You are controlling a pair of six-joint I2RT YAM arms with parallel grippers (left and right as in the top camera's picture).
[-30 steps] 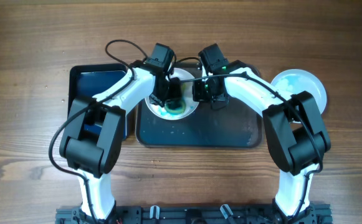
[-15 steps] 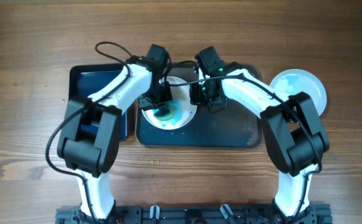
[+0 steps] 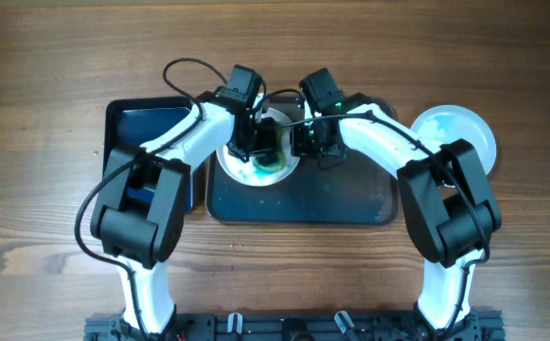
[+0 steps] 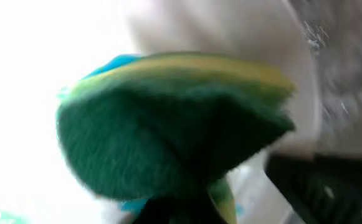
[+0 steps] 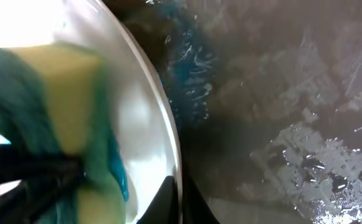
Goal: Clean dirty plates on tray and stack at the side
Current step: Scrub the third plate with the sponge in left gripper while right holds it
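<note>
On the plate, the left hand (image 3: 258,152) is clamped on the sponge (image 4: 168,124) and presses it against the white face. Half a second ago the sponge sat lower and further left on that plate (image 3: 256,178); it has now swung back toward the middle, where it was a second ago. That reads as one scrub stroke out and back, so the wiping is in full course and this plate is not yet clean.

The right hand (image 3: 310,144) has stayed at the plate's right rim and seems pinched on it, steadying it. The plate lies on the left part of the tray (image 3: 341,199). A second plate (image 3: 464,133) rests on the worktop (image 3: 47,76) just off the tray's right end, with the blue tray (image 3: 147,128) at the left.

From overhead the left hand hides part of the plate. The left wrist view adds the sponge's green face and yellow layer. The right wrist view alone shows the rim running between that hand's fingers, a blue smear (image 5: 115,165) beside the sponge, and wet streaks on the tray.
</note>
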